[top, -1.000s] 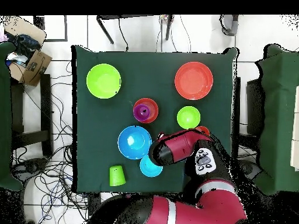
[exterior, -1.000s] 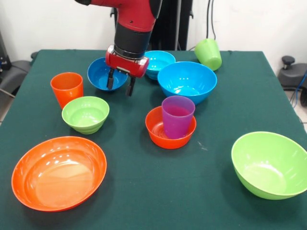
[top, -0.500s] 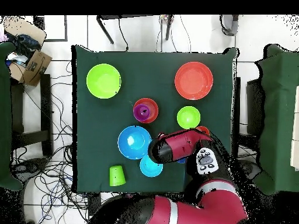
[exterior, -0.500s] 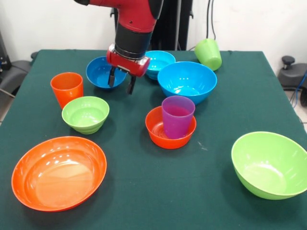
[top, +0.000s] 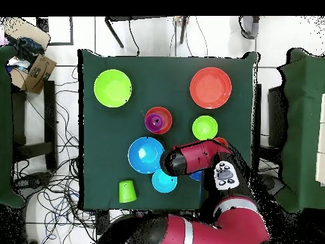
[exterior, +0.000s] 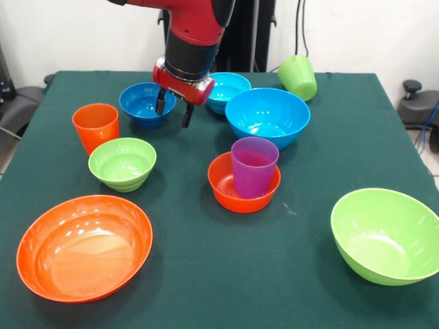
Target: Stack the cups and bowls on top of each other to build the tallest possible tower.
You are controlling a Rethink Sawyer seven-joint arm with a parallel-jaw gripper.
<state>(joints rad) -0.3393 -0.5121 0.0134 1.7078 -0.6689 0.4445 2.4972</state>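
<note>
Gripper (exterior: 173, 112) (fingers apart) at dark blue bowl (exterior: 143, 103) — low.

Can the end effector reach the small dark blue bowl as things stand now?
Probably yes. The end effector, fingers apart, hangs right beside the small dark blue bowl, at its rim nearest the light blue bowl. Nothing stands between them, and the bowl is empty.

So two cams here. The front one sits low and close at the edge of the tabletop (exterior: 206, 288), looking across it toward the arm (exterior: 195, 34), so the near bowls look big. The overhead one hangs high, straight down, taking in the whole tabletop (top: 171, 86) plus the floor around it. Both share most of the green surface, flipped half round between them.
</note>
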